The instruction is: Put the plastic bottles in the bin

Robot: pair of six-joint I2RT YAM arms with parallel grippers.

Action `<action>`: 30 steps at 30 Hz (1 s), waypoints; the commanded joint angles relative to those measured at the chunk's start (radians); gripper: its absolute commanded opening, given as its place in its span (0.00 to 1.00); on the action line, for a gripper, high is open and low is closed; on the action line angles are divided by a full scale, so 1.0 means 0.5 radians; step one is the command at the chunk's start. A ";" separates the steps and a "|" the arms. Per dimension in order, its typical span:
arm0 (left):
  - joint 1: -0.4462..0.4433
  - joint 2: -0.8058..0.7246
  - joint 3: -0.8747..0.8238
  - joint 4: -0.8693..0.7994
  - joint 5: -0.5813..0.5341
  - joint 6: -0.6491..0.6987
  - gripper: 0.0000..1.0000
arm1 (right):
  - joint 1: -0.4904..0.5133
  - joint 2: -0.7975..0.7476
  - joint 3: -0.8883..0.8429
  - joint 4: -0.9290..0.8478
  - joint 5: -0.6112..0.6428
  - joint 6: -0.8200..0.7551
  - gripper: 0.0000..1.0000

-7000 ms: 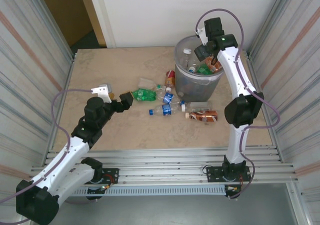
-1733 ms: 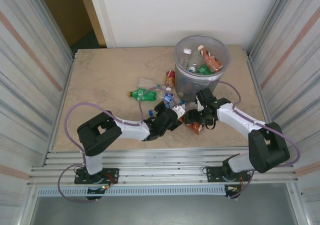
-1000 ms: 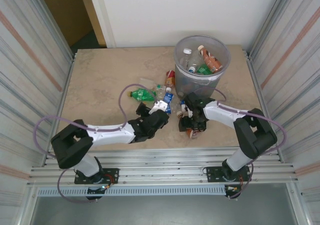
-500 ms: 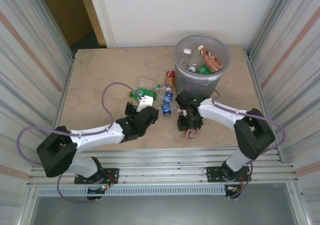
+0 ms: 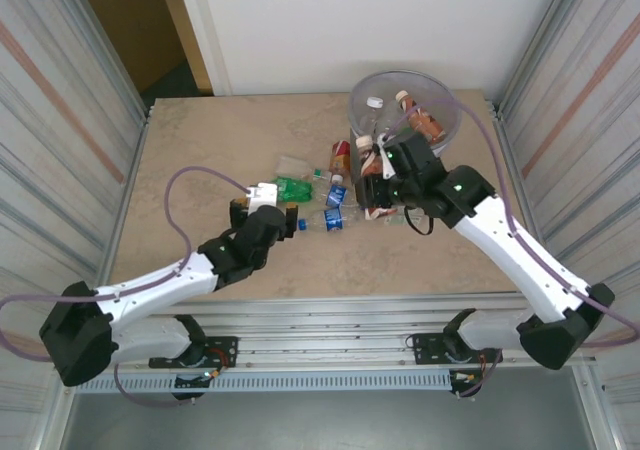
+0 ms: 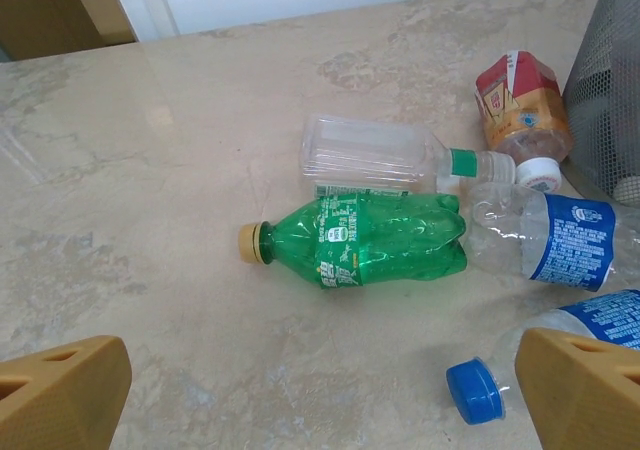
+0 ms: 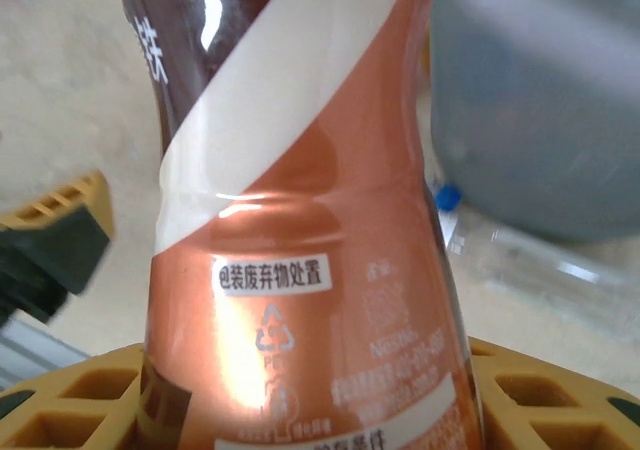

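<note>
Right jaws clenched on a brown-labelled bottle [image 7: 300, 220], gripped around its lower body between the two pads [image 7: 70, 390], with most of its length sticking out beyond them. From above, that bottle [image 5: 377, 170] hangs off the worktop [image 5: 200, 150] just beside the near-left wall of the bin [image 5: 405, 73], not over the opening as far as I can judge. Main risk is a glossy, tapered body held at one end: it may pivot or slide in the grip on a fast swing. A low path could knock the rim or shove the bin. An early release would drop it back among the loose bottles near the bin's foot. Left jaws released, spread wide and holding nothing, well above the table, just short of the green bottle [image 6: 360, 240], which lies on its side touching a clear bottle [image 6: 385, 155] and a blue-labelled bottle [image 6: 545, 240]. Closing off-centre may roll it away or nudge its neighbours. The two arms work close together, so crossing paths is a hazard.
</note>
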 commanded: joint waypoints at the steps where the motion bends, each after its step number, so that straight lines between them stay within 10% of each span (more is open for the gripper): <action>1: 0.048 -0.093 -0.042 0.032 0.082 -0.050 0.99 | -0.078 -0.067 0.138 0.147 0.123 -0.123 0.43; 14: 0.125 -0.189 -0.086 0.037 0.237 -0.068 0.99 | -0.839 0.390 0.570 0.432 -0.351 0.004 0.43; 30: 0.146 -0.161 -0.088 -0.007 0.254 -0.081 0.99 | -0.803 1.178 1.131 0.323 -0.595 0.006 0.45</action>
